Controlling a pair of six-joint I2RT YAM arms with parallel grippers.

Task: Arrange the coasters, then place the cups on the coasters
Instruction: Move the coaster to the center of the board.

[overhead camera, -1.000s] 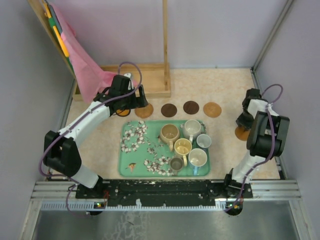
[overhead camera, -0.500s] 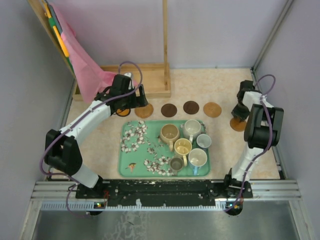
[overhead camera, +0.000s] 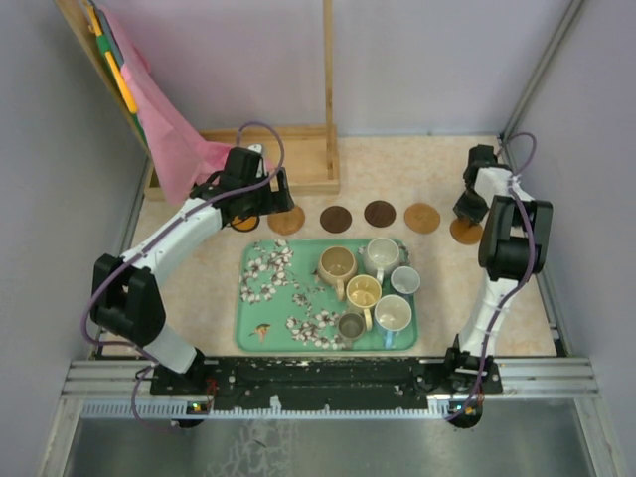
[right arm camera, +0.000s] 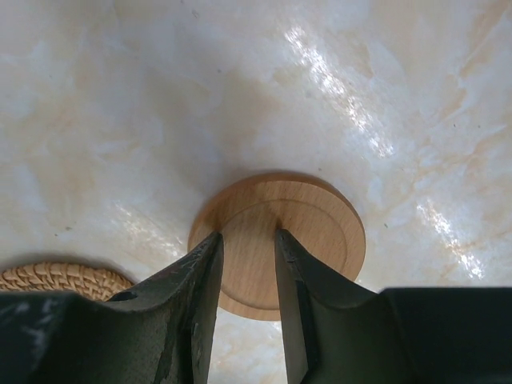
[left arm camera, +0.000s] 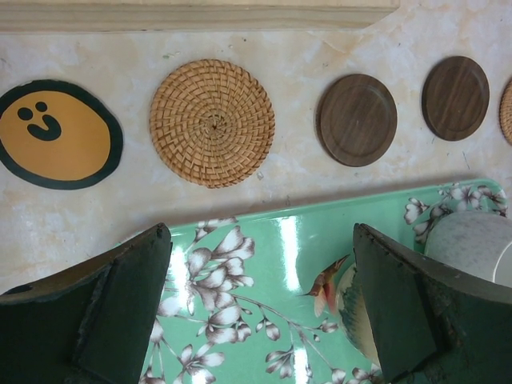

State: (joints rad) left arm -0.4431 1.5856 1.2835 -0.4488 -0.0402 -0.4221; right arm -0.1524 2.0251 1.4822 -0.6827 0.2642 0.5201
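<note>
Coasters lie in a row behind the green floral tray (overhead camera: pixel 260 298): a smiley one (left arm camera: pixel 54 134), a woven one (left arm camera: pixel 212 122), two dark brown ones (left arm camera: pixel 357 119) (left arm camera: pixel 455 97) and a woven tan one (overhead camera: pixel 422 218). At the right end is a light wooden coaster (right arm camera: pixel 320 216). My right gripper (right arm camera: pixel 248 240) has its tips down on that coaster's top, with a narrow empty gap between the jaws. My left gripper (left arm camera: pixel 260 304) hangs wide open over the tray's back left, holding nothing. Several cups stand on the tray, among them a tan one (overhead camera: pixel 337 264), a yellow one (overhead camera: pixel 363 291) and a small dark one (overhead camera: pixel 350 325).
A low wooden frame (overhead camera: pixel 298 159) with an upright post stands at the back, with pink cloth (overhead camera: pixel 169 139) draped at the back left. Grey walls close in both sides. The right arm stands close to the right wall.
My right gripper has moved back and left along the table. The light wooden coaster has slid with it towards the right end of the row. The left arm has not moved.
</note>
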